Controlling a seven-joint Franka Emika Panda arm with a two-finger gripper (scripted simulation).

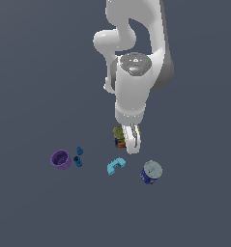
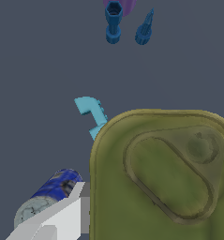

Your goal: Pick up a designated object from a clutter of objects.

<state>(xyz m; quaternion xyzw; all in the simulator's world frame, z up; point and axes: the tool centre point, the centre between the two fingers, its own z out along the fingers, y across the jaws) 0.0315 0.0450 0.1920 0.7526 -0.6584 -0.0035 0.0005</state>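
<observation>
End effector (image 1: pixel 132 143) beside olive-yellow can (image 2: pixel 160 183), label writing unreadable

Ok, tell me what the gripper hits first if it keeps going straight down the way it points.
Most likely the olive-yellow can: its top fills the wrist view right beneath the gripper. One finger sits beside the can's edge. How much gap remains is unclear.

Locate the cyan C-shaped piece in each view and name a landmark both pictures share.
Exterior view: the cyan C-shaped piece lies between the purple cup and the blue silver-lidded can.
Wrist view: the cyan C-shaped piece is partly hidden behind the olive-yellow can.
Shared landmark: the blue silver-lidded can.
</observation>
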